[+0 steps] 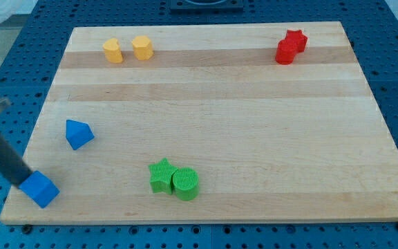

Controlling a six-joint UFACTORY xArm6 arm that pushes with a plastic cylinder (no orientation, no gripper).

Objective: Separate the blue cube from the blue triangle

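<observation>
Down at the view's bottom left, my tip [23, 181] sits right against the upper-left side of the blue cube [41, 189], which rests at the very corner of the table [254, 138], close to its left and bottom edges. There is no gripper on this arm to open or close — just the dark rod slanting in from the view's left, its lower end touching the cube. Just up the table from the cube lies the blue triangle [79, 134], a clear gap between the two already. That is the relation that counts: the triangle lies up and a little to the right of the cube, while my tip is on the cube's left, so I judge a push from here would slide the cube rightward along the bottom edge. Further right, a green star [161, 176] touches a green cylinder [185, 184]. Far back — two yellow blocks [128, 49] at top left, two red blocks [291, 46] at top right.
</observation>
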